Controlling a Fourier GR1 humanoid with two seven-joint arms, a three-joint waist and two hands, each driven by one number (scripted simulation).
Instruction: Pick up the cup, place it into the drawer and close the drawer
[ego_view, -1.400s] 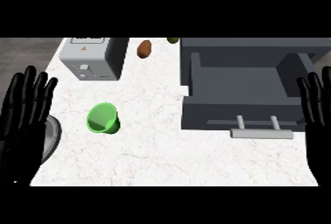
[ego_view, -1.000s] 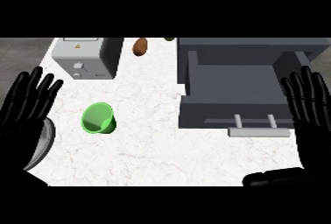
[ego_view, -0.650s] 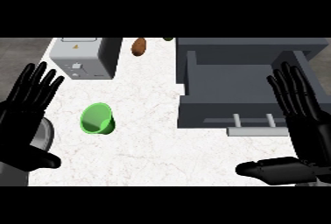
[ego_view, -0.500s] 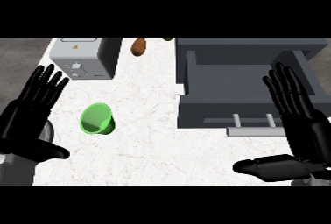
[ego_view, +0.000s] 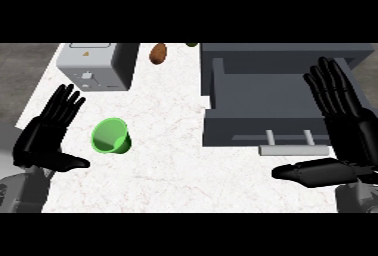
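Cup first: the small translucent green cup (ego_view: 111, 136) stands upright on the white marbled bench (ego_view: 170, 170), in the left half of the head view, its open mouth facing up and its long axis vertical. The left robot hand (ego_view: 46, 140) stands just beside it on its left, fingers straight and spread wide, thumb pointing toward the cup, holding nothing and not touching it. The right robot hand (ego_view: 341, 135) is well apart from the cup, on the far side of the grey open drawer (ego_view: 258, 97); it too is wide open and empty, with its thumb stretched inward below the drawer's pale bar handle (ego_view: 291, 149). So the left robot hand is plainly the nearer one, and the cup lies to its right and slightly ahead; the pick looks likely to call for a short sideways reach and a closing of fingers across the cup's round wall rather than along its length. The drawer lies to the right of the cup, with bare bench between them. A grey boxy toaster (ego_view: 96, 65) and a brown potato-like lump (ego_view: 158, 53) sit at the far edge, clear of that path.
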